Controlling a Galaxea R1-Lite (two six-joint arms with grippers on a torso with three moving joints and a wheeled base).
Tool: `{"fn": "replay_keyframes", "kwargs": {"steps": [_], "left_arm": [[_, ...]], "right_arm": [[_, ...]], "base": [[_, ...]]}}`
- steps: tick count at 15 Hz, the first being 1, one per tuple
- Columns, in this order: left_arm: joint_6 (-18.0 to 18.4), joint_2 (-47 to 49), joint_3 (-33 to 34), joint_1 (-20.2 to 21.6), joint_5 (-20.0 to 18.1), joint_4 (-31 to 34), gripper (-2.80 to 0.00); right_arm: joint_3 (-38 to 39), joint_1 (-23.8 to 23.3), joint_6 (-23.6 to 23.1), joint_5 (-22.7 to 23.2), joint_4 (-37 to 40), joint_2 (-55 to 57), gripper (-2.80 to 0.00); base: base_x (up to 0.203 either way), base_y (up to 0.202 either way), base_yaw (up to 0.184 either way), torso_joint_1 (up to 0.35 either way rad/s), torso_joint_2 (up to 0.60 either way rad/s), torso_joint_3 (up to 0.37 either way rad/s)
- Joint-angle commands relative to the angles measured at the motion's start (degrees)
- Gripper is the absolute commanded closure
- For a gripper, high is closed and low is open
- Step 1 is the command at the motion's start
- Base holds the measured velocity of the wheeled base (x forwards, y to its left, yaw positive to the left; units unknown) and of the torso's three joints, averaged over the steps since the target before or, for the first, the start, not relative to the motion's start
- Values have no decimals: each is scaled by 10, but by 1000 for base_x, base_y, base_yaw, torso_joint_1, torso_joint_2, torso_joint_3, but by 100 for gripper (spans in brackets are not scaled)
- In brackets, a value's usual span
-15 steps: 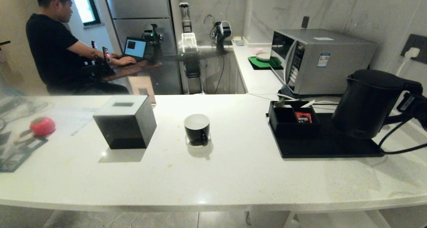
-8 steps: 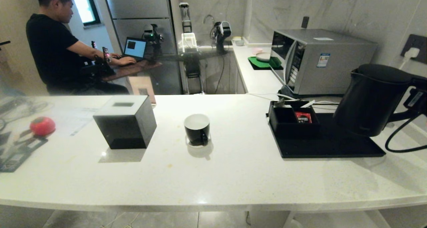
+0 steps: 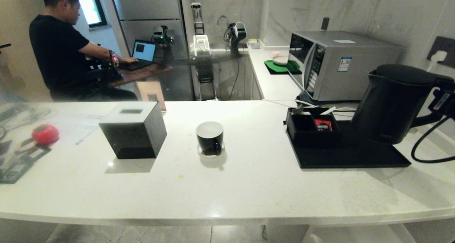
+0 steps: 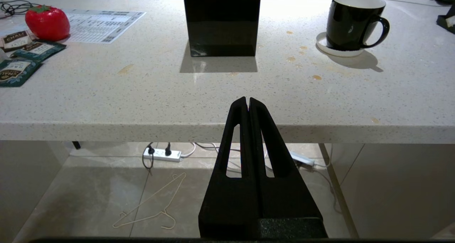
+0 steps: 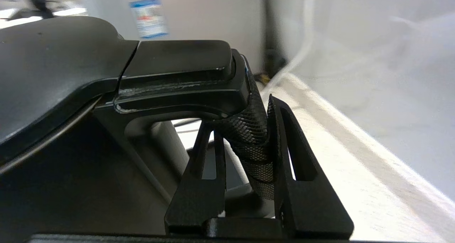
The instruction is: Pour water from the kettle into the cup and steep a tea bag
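Note:
The matte black kettle (image 3: pixel 391 104) hangs just above the black tray (image 3: pixel 348 157) at the right, held upright. My right gripper (image 3: pixel 440 102) is shut on its textured loop handle (image 5: pixel 249 143), one finger on each side, seen close up in the right wrist view (image 5: pixel 241 118). The black cup (image 3: pixel 210 136) with a white inside stands on its small saucer (image 3: pixel 212 154) mid-counter, well left of the kettle. No water shows in it. Green tea bag packets (image 4: pixel 35 49) lie at the counter's far left. My left gripper (image 4: pixel 247 100) is parked shut just off the counter's front edge, above the counter's height.
A black tissue cube (image 3: pixel 133 131) stands left of the cup. A black organiser (image 3: pixel 312 127) with a red packet sits on the tray. Behind are a microwave (image 3: pixel 337 63) and a wall socket. A black cable (image 3: pixel 426 143) trails from my right arm. A person (image 3: pixel 57 51) sits at the back left.
The kettle has risen off the tray and drifted slightly left with my right gripper. The cup has not moved. The person at the back shifted an arm.

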Motion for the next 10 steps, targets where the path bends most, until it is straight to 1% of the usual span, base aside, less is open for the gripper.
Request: {"fn": "replay_keyframes", "kwargs": {"steps": [1, 10], "left_arm": [[0, 0, 0, 0, 0, -1, 0], [0, 0, 0, 0, 0, -1, 0]], "right_arm": [[1, 22, 1, 0, -3, -10, 0], [5, 134, -2, -6, 26, -40, 0]], "base": [[0, 0, 0, 0, 0, 0], [0, 0, 0, 0, 0, 0]]}}
